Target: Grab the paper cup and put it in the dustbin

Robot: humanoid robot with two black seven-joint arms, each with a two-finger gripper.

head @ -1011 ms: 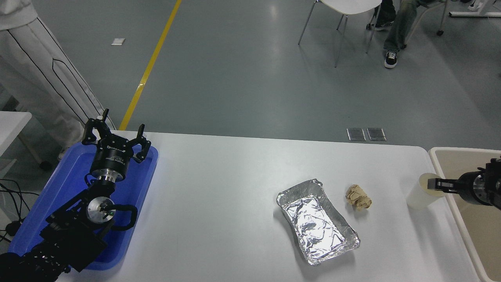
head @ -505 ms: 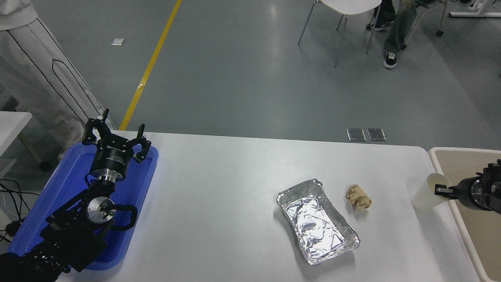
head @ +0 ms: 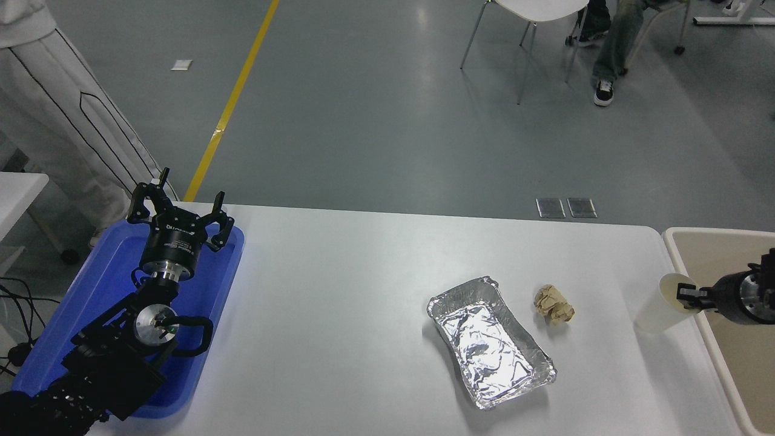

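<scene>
The right gripper (head: pixel 687 295) is seen at the table's right edge, its fingers closed on the near rim of the paper cup (head: pixel 661 307), 1 finger apparently inside the mouth. The cup is held upright, mouth facing up, its base low over the white table (head: pixel 339 315) — whether it touches the surface cannot be told. The dustbin (head: pixel 678 243) stands just beside it on the right, its rim directly under the gripper's wrist.

The transfer is judged to be only just starting, with the cup not yet over the bin opening. A rim-only pinch on thin paper is a weak hold: the wall could be crushed or the cup could swing and slip free. If it is carried too low, the base could be caught on the bin's rim and the cup knocked back onto the table.

The crumpled paper ball (head: pixel 553 305) and foil tray (head: pixel 489 341) lie well apart to the left. The left gripper (head: pixel 180 213) is parked open over the blue tray (head: pixel 91 303).
</scene>
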